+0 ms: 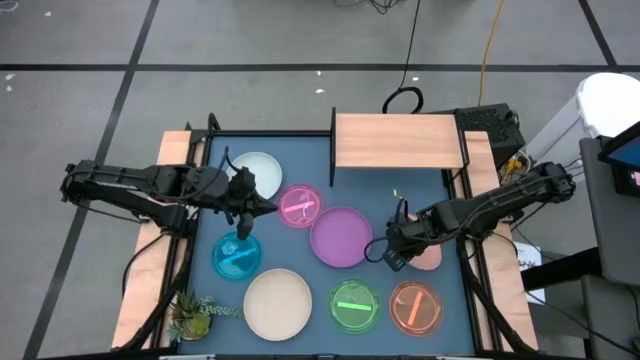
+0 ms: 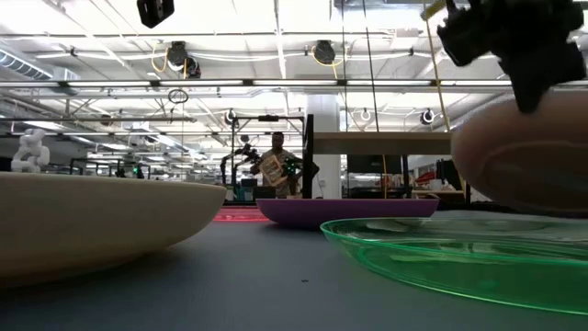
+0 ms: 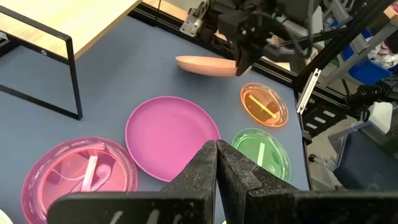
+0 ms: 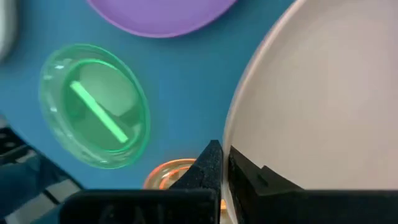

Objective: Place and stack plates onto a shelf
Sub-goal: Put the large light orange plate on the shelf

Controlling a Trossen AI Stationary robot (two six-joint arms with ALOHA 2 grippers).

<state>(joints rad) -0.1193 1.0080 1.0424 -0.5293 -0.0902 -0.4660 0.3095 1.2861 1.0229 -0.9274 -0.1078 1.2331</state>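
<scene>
My right gripper (image 1: pixel 398 247) is shut on the salmon pink plate (image 1: pixel 430 256), which hangs above the table's right side; the left wrist view shows it lifted (image 3: pixel 205 65). My left gripper (image 3: pixel 216 163) is shut with nothing in it, hovering over the table's left between the white-blue plate (image 1: pixel 256 171), the pink translucent plate (image 1: pixel 300 205) and the teal plate (image 1: pixel 237 256). The purple plate (image 1: pixel 340 237), cream plate (image 1: pixel 278 305), green plate (image 1: pixel 355 306) and orange plate (image 1: pixel 415 307) lie flat on the blue mat. The shelf (image 1: pixel 398 140) stands at the far edge. My right gripper pinches the salmon pink plate's rim (image 4: pixel 227 140) between its two fingers, on the side toward the table's middle. One finger (image 4: pixel 245 174) lies over the plate's face, the other outside the rim. The fingers come steeply from above. The plate (image 2: pixel 519 165) hangs clear of the table, about level.
A small green plant (image 1: pixel 193 316) lies at the near left corner. Wooden side rails (image 1: pixel 150 270) and black frame bars border the mat. The shelf's black upright (image 3: pixel 73 74) stands at its left end. Bare mat lies in front of the shelf.
</scene>
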